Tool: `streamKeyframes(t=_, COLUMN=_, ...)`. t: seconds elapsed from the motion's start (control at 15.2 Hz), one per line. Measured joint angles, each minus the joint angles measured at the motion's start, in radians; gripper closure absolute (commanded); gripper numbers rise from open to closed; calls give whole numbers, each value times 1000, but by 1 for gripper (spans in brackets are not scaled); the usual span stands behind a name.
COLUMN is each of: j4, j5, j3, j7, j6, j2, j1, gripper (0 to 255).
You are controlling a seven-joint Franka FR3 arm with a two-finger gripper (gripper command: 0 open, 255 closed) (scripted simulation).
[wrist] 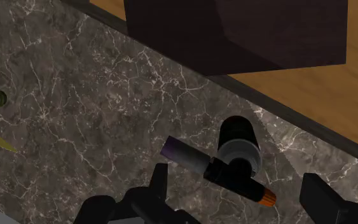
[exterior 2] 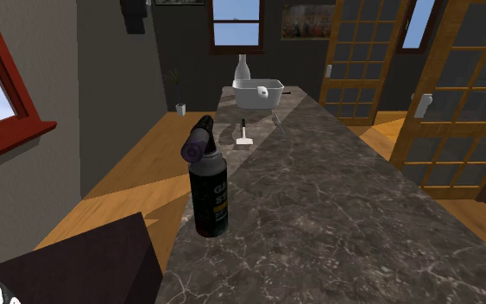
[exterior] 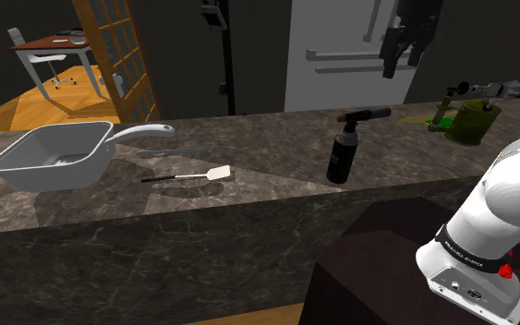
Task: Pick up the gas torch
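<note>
The gas torch (exterior: 345,148) is a black upright canister with a nozzle head lying across its top, standing on the dark marble counter (exterior: 267,157) near its front edge. The second exterior view has the gas torch (exterior 2: 208,186) close by, its purple-tipped nozzle facing the camera. My black gripper (exterior: 399,61) hangs high above the counter, up and toward the shoulder view's right of the torch. Looking down from the wrist, the torch (wrist: 238,153) lies below, between my open gripper (wrist: 241,191) fingers, which stand well apart and touch nothing.
A white pan (exterior: 54,157) with a long handle and a white spatula (exterior: 193,175) lie toward the shoulder view's left. A green holder (exterior: 470,120) with tools stands at the right end. My dark stand (exterior: 387,268) sits below the counter's front edge.
</note>
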Motion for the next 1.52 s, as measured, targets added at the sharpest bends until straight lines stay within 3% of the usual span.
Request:
streamKeyframes(t=0.2, j4=-11, j5=-12, j3=-22, j7=-72, j6=32, j2=26, j1=25, gripper=0)
streamKeyframes(t=0.86, j4=-107, j5=-58, j3=-154, j7=-646, j6=312, j2=247, j1=219, gripper=0)
streamKeyframes(t=1.39, j4=-181, j5=-66, j3=-169, j7=-691, j6=430, j2=294, j1=233, gripper=0)
streamKeyframes(t=1.45, j4=-185, j5=-66, j3=-169, j7=-689, j6=436, j2=296, j1=234, gripper=255)
streamKeyframes(t=1.52, j4=-186, j5=-65, j3=-168, j7=-689, j6=438, j2=297, j1=234, gripper=255)
